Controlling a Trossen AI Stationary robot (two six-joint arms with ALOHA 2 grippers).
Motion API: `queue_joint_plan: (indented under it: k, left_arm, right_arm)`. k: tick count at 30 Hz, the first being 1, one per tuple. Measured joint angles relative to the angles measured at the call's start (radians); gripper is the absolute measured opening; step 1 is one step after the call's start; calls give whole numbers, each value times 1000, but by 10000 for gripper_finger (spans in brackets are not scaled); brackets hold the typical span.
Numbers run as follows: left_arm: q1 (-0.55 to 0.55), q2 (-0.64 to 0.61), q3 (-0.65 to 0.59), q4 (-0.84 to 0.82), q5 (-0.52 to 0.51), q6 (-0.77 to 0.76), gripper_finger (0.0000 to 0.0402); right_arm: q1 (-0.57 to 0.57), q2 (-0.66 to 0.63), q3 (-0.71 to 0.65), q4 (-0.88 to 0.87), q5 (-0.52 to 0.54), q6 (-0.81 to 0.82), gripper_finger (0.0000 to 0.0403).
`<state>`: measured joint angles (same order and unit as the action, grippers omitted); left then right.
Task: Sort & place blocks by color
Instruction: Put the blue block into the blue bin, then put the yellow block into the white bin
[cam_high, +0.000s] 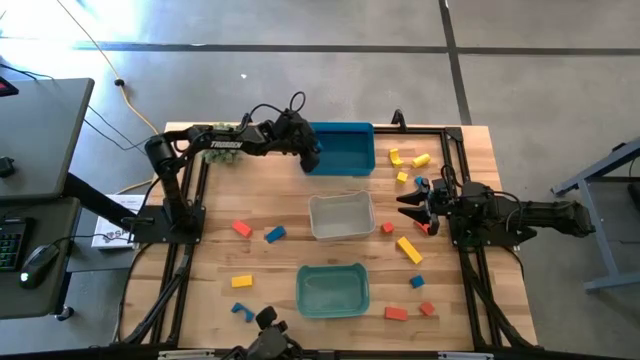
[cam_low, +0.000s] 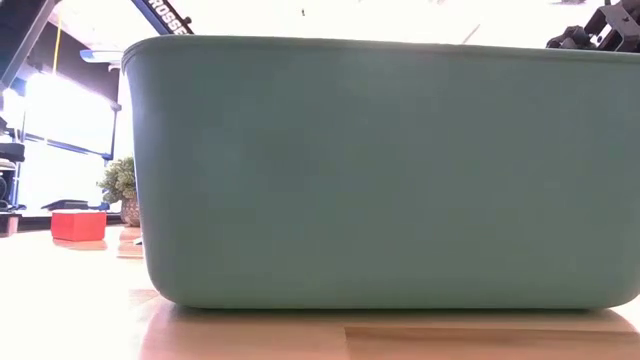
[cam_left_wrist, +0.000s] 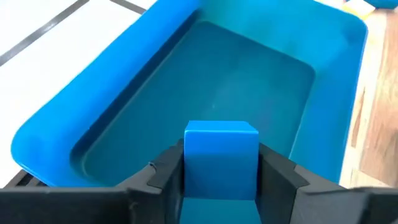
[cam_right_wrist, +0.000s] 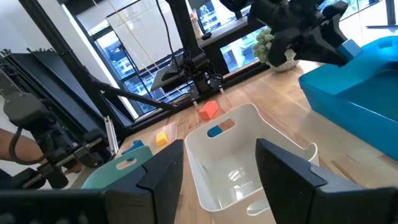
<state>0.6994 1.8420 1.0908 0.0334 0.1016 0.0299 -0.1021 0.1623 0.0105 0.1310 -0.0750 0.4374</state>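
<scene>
High view: left gripper (cam_high: 312, 158) clamps blue block (cam_left_wrist: 221, 158) over blue bin (cam_high: 345, 148) (wooden table (cam_high: 280, 270)); right gripper (cam_high: 408, 205) gapes empty.

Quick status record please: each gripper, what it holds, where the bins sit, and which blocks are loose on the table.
left gripper: shut on a blue block, over the blue bin
right gripper: open, empty, beside the white bin, at the table's right
bins: blue at the far edge, white in the middle, green bin nearest
blue bin contents: nothing seen inside
loose blocks: red, yellow and blue ones on both sides of the bins
</scene>
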Motion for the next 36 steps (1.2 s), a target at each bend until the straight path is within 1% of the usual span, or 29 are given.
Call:
queue_joint_plan:
  k: [3,8,13,19,22,26,36]
  left_arm:
    - [1,0,0,8,-16,0,142]
    - [1,0,0,9,-13,0,148]
    - [1,0,0,9,-8,-3,166]
    - [1,-1,0,9,-9,-93,194]
    - [-2,-12,0,11,-9,-125,199]
    - [-10,-54,10,14,-9,-134,198]
    - [-66,-225,31,9,-12,-254,196]
  right_arm:
    - [0,0,0,0,0,0,188]
    - [0,0,0,0,0,0,188]
    - [0,0,0,0,0,0,188]
    - [0,0,0,0,0,0,188]
    - [0,0,0,0,0,0,188]
    - [0,0,0,0,0,0,188]
    - [0,0,0,0,0,0,188]
